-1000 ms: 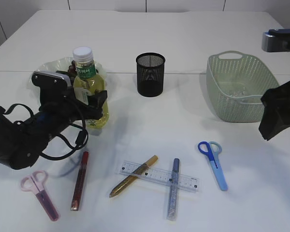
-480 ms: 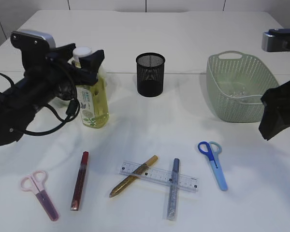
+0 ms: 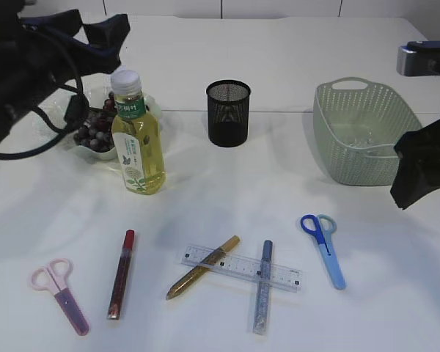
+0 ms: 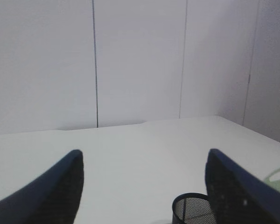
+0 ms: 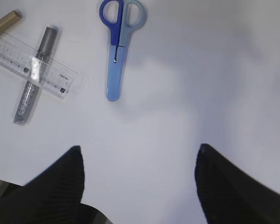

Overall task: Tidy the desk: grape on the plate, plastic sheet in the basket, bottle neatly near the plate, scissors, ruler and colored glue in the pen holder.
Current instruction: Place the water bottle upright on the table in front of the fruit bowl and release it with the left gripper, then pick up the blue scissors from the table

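Observation:
The yellow-green bottle (image 3: 137,139) stands upright just right of the plate (image 3: 86,152), which holds dark grapes (image 3: 95,130). My left gripper (image 3: 92,29) is open and empty, raised above and left of the bottle; its wrist view (image 4: 144,186) shows the pen holder (image 4: 191,211) and an edge of the green basket. The black mesh pen holder (image 3: 228,113) stands mid-table. The ruler (image 3: 242,268) lies across the gold glue (image 3: 203,266) and silver glue (image 3: 262,286). The red glue (image 3: 121,273), pink scissors (image 3: 59,293) and blue scissors (image 3: 324,246) lie flat. My right gripper (image 5: 137,182) is open above bare table near the blue scissors (image 5: 117,56).
The green basket (image 3: 363,132) stands at the back right with something clear and glinting inside. My right arm (image 3: 422,172) hovers in front of the basket's right end. The ruler (image 5: 32,65) and silver glue (image 5: 35,74) also show in the right wrist view.
My left gripper has let go of the bottle and risen up and away to the left. The bottle stays standing by the plate. The right arm has not moved.

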Robot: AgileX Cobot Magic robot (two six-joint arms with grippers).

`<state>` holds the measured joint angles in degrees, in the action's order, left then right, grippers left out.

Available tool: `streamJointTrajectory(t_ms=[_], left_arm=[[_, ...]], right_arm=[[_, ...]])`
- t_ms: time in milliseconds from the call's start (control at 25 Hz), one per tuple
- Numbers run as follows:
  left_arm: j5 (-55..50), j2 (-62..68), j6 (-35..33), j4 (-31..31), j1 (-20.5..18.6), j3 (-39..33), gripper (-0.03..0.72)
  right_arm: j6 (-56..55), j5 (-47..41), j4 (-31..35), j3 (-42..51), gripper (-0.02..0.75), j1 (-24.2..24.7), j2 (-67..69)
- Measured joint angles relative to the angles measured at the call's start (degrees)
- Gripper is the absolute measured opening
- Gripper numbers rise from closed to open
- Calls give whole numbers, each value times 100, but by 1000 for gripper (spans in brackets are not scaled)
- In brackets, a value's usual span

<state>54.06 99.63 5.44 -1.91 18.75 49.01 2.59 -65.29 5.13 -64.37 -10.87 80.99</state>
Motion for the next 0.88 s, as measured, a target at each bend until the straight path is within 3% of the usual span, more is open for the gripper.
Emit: streamJointTrajectory(t_ms=[240, 880], left_arm=[[-1517, -890, 0, 433, 0, 2, 585], [-7243, -2622, 0, 455, 0, 2, 560]], right_arm=[[0, 0, 73, 0, 575, 0, 0], [228, 34, 645, 0, 575, 0, 0]])
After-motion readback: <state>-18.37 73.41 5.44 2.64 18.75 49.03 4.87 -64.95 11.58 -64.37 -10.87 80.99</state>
